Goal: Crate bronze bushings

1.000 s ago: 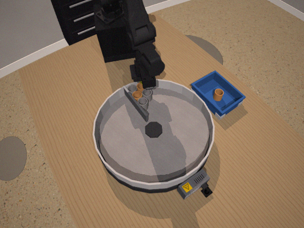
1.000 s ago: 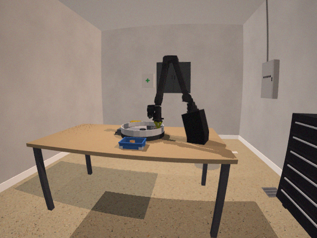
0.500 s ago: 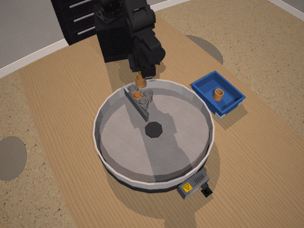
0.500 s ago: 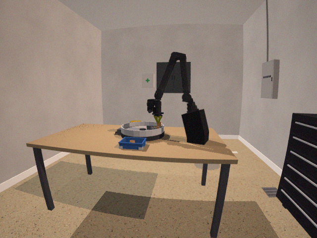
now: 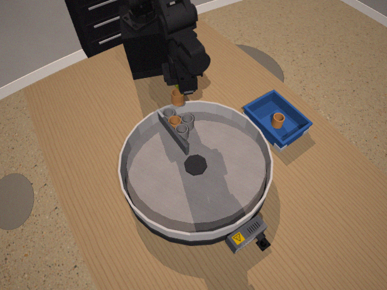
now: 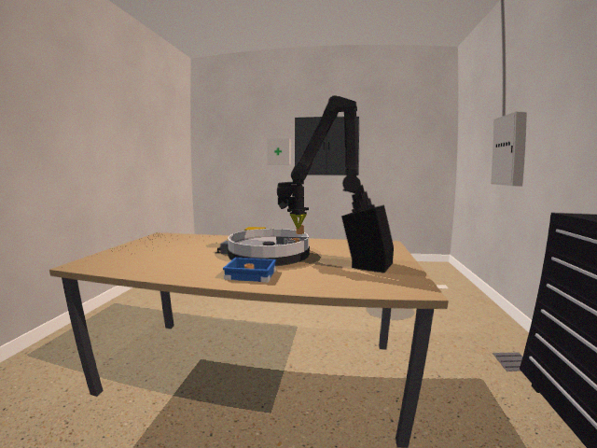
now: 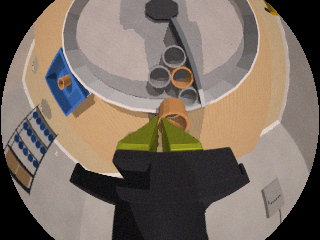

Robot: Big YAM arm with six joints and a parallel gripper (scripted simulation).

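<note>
My gripper point(image 5: 181, 90) is shut on a bronze bushing point(image 5: 177, 96) and holds it above the far rim of the turning table point(image 5: 195, 171). It also shows in the wrist view point(image 7: 175, 112) between the green fingers point(image 7: 167, 127). On the table, against a grey divider bar point(image 5: 173, 133), stand one bronze bushing point(image 5: 174, 121) and three steel bushings point(image 5: 169, 113) point(image 5: 187, 119) point(image 5: 182, 130). The blue crate point(image 5: 277, 112) stands to the right of the table with one bronze bushing point(image 5: 277, 119) inside.
The arm's black base point(image 5: 143, 56) stands behind the turning table. A grey control box point(image 5: 247, 238) with a yellow warning label sits at the table's near edge. A black hub point(image 5: 195, 164) marks the table's centre. A dark drawer cabinet point(image 6: 563, 318) stands on the floor.
</note>
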